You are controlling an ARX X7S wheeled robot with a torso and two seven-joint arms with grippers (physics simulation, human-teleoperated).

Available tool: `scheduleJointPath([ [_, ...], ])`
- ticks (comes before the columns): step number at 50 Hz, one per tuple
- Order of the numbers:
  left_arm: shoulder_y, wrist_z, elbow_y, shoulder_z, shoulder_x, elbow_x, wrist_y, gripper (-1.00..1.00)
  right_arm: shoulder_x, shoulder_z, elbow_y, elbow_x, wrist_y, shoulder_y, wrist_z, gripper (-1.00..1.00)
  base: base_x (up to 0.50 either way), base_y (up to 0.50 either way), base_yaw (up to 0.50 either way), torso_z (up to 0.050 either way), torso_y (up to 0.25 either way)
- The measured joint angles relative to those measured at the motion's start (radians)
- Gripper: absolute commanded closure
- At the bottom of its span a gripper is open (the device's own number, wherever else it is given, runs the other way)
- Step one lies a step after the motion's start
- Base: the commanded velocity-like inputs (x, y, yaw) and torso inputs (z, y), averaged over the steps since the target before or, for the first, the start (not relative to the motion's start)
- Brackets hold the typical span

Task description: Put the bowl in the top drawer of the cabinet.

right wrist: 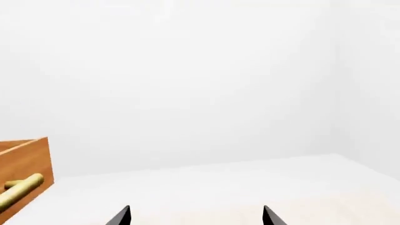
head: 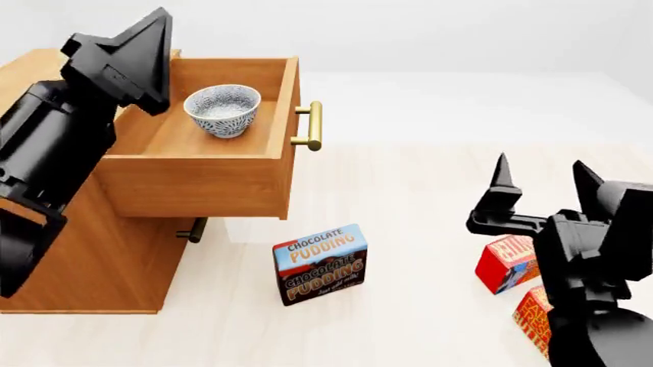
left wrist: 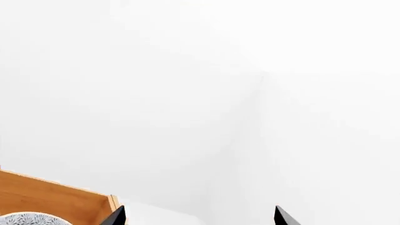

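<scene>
Bowl (head: 222, 109) upright inside the pulled-out top drawer (head: 194, 180) of the cabinet (head: 97, 264), on the drawer floor near the brass-handled front. Likely stiff, light, glazed and slippery, breakable if dropped; best pinched across the rim wall. Left tool (head: 138, 57) above the drawer, apart from the bowl, holding nothing, tips spread in its wrist view. Right tool (head: 540, 180) spread wide, empty, over the floor.

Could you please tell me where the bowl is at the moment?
In the head view the bowl sits upright inside the pulled-out top drawer, at the picture's upper left, just behind the drawer front with its brass handle and beside the left gripper.
</scene>
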Motion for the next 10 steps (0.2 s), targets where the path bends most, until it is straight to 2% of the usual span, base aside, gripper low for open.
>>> scheduleJointPath([
  [6, 0.253, 0.083, 0.161, -0.119, -0.035, 0.119, 0.111, -1.00, 0.013, 0.028, -0.151, -0.013, -0.080, -0.070, 0.054, -1.00, 0.00, 0.00, 0.00, 0.000, 0.000],
  [10, 0.416, 0.123, 0.250, -0.195, -0.029, 0.219, 0.178, -1.00, 0.105, -0.036, -0.216, -0.085, -0.216, -0.158, 0.167, -1.00, 0.00, 0.00, 0.00, 0.000, 0.000],
])
